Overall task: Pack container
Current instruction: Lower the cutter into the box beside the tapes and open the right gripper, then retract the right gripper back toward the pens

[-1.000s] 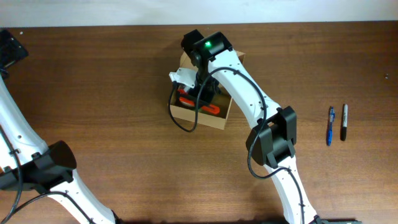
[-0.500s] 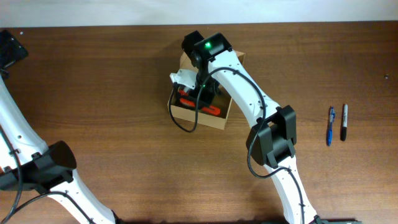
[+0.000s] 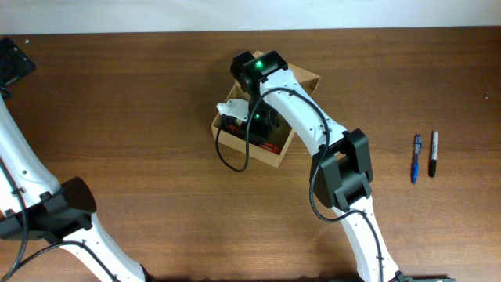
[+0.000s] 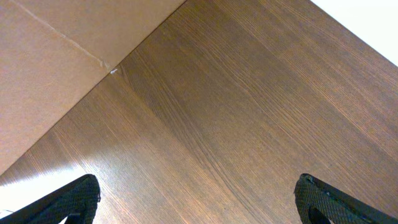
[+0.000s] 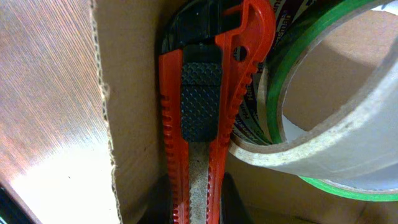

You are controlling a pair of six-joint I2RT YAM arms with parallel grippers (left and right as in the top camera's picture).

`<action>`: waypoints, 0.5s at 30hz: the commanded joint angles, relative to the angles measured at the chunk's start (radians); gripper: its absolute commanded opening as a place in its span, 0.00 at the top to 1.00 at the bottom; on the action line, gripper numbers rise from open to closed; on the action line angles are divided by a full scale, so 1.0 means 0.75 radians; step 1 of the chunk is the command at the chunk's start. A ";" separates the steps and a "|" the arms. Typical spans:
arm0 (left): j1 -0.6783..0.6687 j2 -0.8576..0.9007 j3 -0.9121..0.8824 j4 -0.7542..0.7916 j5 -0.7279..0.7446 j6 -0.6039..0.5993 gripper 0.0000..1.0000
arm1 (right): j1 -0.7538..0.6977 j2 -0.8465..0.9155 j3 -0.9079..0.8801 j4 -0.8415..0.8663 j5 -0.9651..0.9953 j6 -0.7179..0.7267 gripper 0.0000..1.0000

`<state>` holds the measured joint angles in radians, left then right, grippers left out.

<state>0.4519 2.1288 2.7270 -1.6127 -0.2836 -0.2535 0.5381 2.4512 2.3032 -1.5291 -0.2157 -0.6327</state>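
Observation:
The container (image 3: 264,157), a tan cardboard box with its flap lid open at the upper right, sits at the middle back of the table. My right gripper (image 3: 256,129) reaches down into it. In the right wrist view its fingers (image 5: 194,202) are shut on a red and black utility knife (image 5: 199,93) that lies against the box's cardboard wall (image 5: 134,112). A tape roll with a green edge (image 5: 348,146) touches the knife's right side. My left gripper (image 4: 198,202) is open over bare table, far from the box.
A blue pen (image 3: 416,159) and a black pen (image 3: 434,154) lie side by side at the right of the table. The white part at the box's left corner is my right gripper's camera mount. A cardboard sheet (image 4: 56,56) shows in the left wrist view.
The box has turned and shifted a little, so its lid flap now shows at the upper right. My right gripper stays inside it with the knife. The left arm has not moved.

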 commanded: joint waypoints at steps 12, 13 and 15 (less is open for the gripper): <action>0.004 -0.018 -0.005 -0.002 0.005 0.011 0.00 | -0.004 -0.171 0.056 0.036 0.150 0.170 0.50; 0.004 -0.019 -0.005 -0.001 0.005 0.011 0.00 | -0.004 -0.211 0.065 0.037 0.180 0.193 0.48; 0.004 -0.018 -0.005 -0.002 0.005 0.011 0.00 | -0.004 -0.301 0.073 0.048 0.258 0.251 0.44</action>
<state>0.4522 2.1288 2.7270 -1.6127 -0.2836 -0.2535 0.5381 2.3939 2.3058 -1.5005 -0.1207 -0.5262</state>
